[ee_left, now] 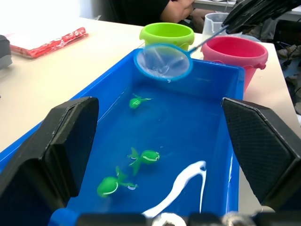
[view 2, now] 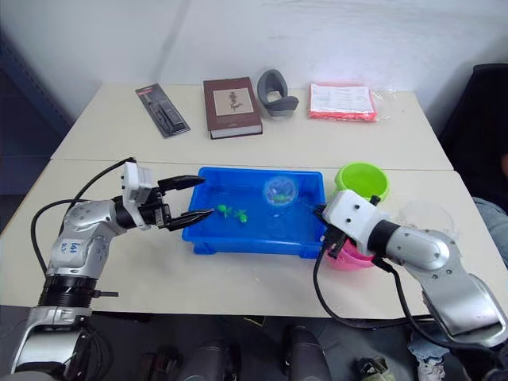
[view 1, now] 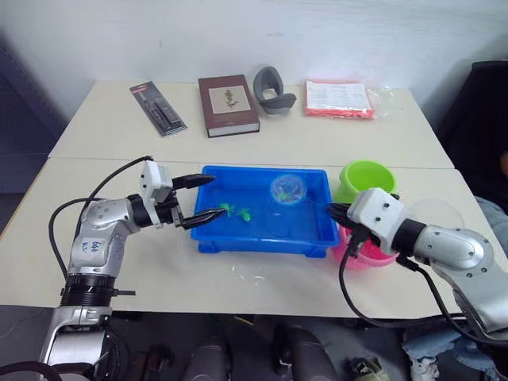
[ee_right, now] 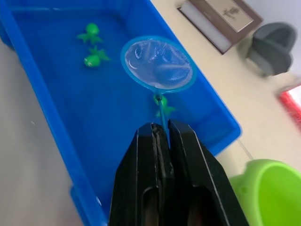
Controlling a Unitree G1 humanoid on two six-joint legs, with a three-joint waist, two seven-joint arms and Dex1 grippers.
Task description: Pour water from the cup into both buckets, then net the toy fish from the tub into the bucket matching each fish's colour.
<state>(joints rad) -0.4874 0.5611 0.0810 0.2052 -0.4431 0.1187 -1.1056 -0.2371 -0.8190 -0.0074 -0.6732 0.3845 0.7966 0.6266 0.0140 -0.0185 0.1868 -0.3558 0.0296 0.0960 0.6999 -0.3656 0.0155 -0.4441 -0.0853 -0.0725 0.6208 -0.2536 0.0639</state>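
Observation:
The blue tub [view 1: 262, 242] sits mid-table with water and three green toy fish [ee_left: 146, 157] in it; two lie near its left end [view 1: 236, 211]. My right gripper [ee_right: 161, 129] is shut on the thin handle of the net [ee_right: 158, 64]. The net's blue hoop hangs over the tub's far right part [view 1: 288, 189], and its mesh looks empty. My left gripper [view 1: 216, 196] is open at the tub's left end, both fingertips over the rim. The lime green bucket [view 1: 367, 176] and pink bucket [view 1: 373, 255] stand right of the tub. The clear cup [view 1: 440, 213] stands beyond them.
Along the table's far side lie a black packaged tool [view 1: 159, 109], a brown book [view 1: 228, 105], a grey curved object [view 1: 273, 89] and a red packet [view 1: 339, 98]. A person's arm [ee_left: 178, 9] shows past the buckets in the left wrist view.

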